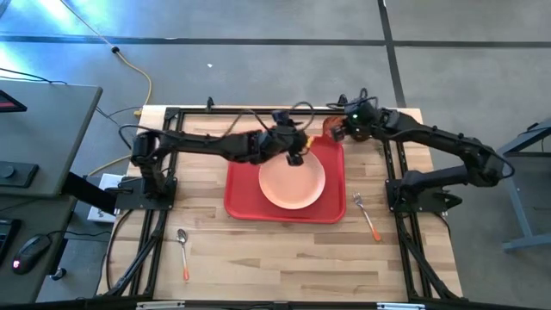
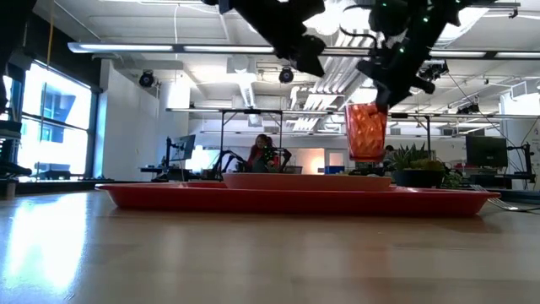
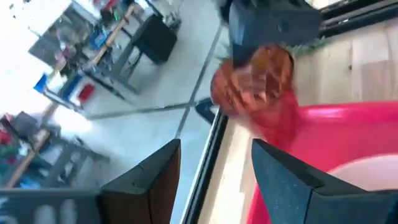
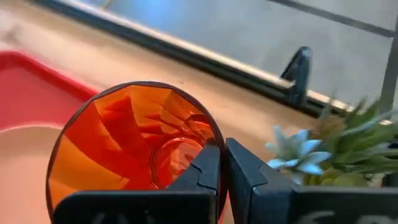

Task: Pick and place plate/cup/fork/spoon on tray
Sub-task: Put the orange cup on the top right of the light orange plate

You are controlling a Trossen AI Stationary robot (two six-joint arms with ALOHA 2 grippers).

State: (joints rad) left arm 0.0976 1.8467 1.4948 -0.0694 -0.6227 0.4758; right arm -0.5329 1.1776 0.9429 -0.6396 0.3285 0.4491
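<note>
The red tray (image 1: 241,202) lies mid-table with the peach plate (image 1: 293,182) resting flat on it. My right gripper (image 4: 222,163) is shut on the red-orange cup (image 4: 124,149) over the tray's far right corner (image 1: 331,129); the cup also shows in the low view (image 2: 366,131). My left gripper (image 3: 216,152) is open and empty above the tray's far part (image 1: 295,153), a little left of the cup. The fork (image 1: 367,215) lies on the table right of the tray. The spoon (image 1: 182,250) lies on the table near the front left. My right gripper pinches the cup's wall at the rim (image 4: 211,140), one finger inside the cup and one outside. The fingers come from above. The cup hangs upright below them, its bottom (image 2: 366,157) lifted clear of the tray.
A small green potted plant (image 4: 336,149) stands just beyond the tray's far right corner, close to the cup. The arms' black frame rails (image 1: 392,172) run along both sides of the table. Bare wood lies in front of the tray.
</note>
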